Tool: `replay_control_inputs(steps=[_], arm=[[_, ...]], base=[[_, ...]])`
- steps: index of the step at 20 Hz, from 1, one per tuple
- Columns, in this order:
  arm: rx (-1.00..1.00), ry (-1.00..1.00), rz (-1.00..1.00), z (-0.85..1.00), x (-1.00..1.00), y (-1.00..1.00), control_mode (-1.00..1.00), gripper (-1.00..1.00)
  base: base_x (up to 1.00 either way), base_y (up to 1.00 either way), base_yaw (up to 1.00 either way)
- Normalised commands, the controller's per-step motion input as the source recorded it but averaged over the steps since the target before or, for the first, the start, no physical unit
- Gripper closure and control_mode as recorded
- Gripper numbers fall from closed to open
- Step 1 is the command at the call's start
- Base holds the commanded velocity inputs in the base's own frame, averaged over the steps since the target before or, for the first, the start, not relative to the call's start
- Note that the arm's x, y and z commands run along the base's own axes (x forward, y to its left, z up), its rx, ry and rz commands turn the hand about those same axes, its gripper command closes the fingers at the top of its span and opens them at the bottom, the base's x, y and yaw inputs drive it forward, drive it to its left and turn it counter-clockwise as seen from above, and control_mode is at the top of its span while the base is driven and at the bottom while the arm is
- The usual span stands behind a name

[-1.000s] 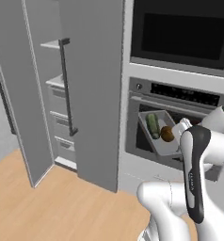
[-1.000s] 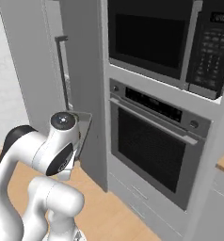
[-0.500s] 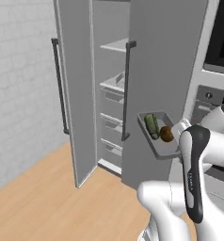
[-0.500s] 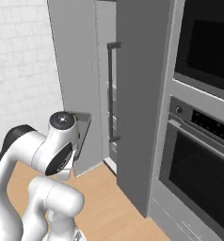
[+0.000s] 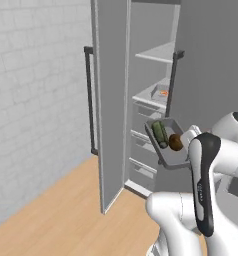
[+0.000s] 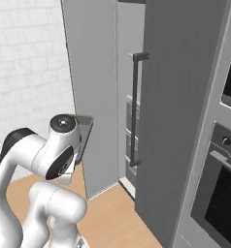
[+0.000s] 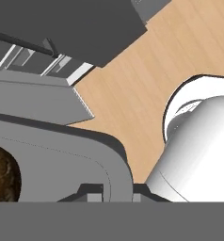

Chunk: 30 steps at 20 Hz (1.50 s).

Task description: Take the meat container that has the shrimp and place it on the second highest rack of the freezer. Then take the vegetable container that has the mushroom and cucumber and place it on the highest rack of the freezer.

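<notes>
tool: clamped on the rim of the vegetable container — pinched at one edge so the tray rides roughly flat
cargo: cucumber and mushroom side by side in it
freezer: door open just ahead; meat container with shrimp sits on its lower shelf
highest rack: bare — probably the drop spot

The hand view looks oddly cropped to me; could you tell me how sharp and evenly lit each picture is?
Hand view: the mushroom is cut off at the edge, its texture coarse. Left base view: crisp, flat light, no glare on the vegetable container. Right base view: equally sharp, soft shading on the freezer door.
</notes>
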Motion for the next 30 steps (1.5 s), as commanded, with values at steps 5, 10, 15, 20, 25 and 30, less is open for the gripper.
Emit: replay_control_inputs(steps=[5,10,15,20,25,30], arm=[[0.00,0.00,0.00,0.00,0.00,0.00,1.00,1.00],[0.00,0.00,0.00,0.00,0.00,0.00,1.00,1.00],[0.00,0.00,0.00,0.00,0.00,0.00,1.00,1.00],[0.00,0.00,0.00,0.00,0.00,0.00,1.00,1.00],[0.00,0.00,0.00,0.00,0.00,0.00,1.00,1.00],[0.00,0.00,0.00,0.00,0.00,0.00,1.00,1.00]], base=[[0.64,0.04,-0.11],[0.76,0.20,-0.18],[0.68,0.12,-0.21],[0.41,0.00,-0.27],[0.36,0.02,-0.34],[0.46,0.26,-0.31]])
